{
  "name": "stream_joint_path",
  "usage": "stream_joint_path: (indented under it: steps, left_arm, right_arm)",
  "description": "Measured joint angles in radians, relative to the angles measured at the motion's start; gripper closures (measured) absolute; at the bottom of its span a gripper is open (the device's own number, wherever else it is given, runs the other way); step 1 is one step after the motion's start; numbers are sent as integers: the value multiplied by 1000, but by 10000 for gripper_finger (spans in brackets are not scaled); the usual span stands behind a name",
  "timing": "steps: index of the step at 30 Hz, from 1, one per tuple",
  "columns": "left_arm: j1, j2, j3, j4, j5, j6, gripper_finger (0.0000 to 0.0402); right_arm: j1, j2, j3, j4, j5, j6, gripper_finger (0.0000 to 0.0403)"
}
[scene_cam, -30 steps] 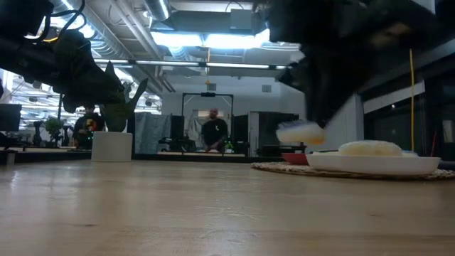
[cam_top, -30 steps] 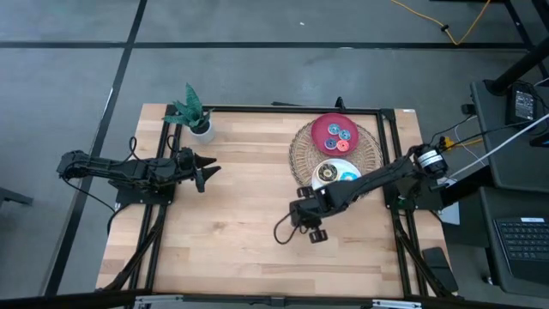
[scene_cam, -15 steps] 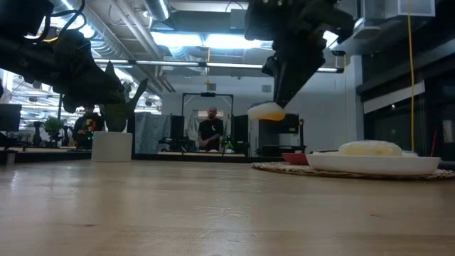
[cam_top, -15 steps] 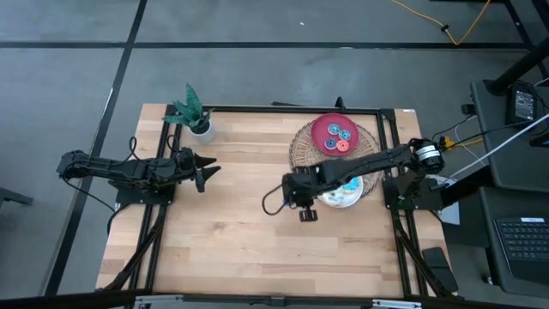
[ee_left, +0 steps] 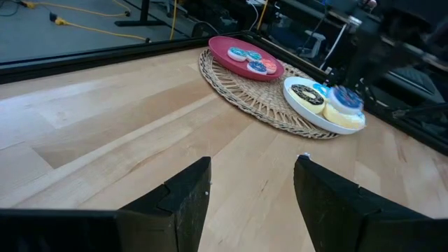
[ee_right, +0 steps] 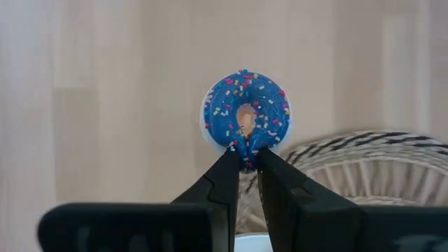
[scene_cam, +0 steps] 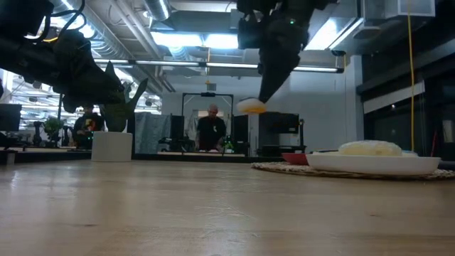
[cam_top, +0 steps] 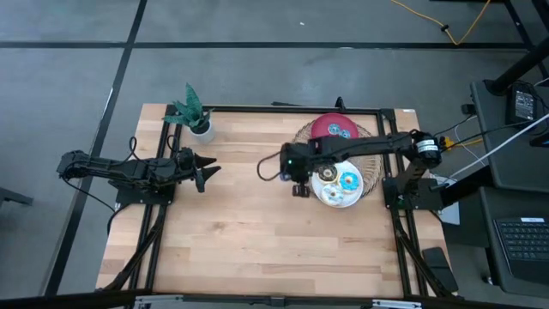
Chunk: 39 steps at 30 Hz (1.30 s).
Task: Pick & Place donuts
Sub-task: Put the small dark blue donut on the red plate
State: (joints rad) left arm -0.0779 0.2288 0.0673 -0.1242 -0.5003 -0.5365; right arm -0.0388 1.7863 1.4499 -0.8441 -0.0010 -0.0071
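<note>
Pinching round sprinkled blue-iced donut, right gripper, airborne over wood

Wooden table, black frame along its edges. Potted plant in a white pot at 11 o'clock on the tabletop. Round woven mat at 2 o'clock. Red plate lies on the mat's 12 o'clock part, white plate at its 6 o'clock edge. Low view: a person stands in the room beyond the table.
</note>
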Motion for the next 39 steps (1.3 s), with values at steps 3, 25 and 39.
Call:
stream_joint_path:
  steps: [3,25,39]
  left_arm:
    - [0,0,0,0,0,0,205]
    - [0,0,0,0,0,0,205]
    - [0,0,0,0,0,0,205]
  right_arm:
    - [-42,0,11,0,1,-2,349]
    - [-329,0,16,-7,8,112,349]
    - [-493,0,16,-6,25,218,349]
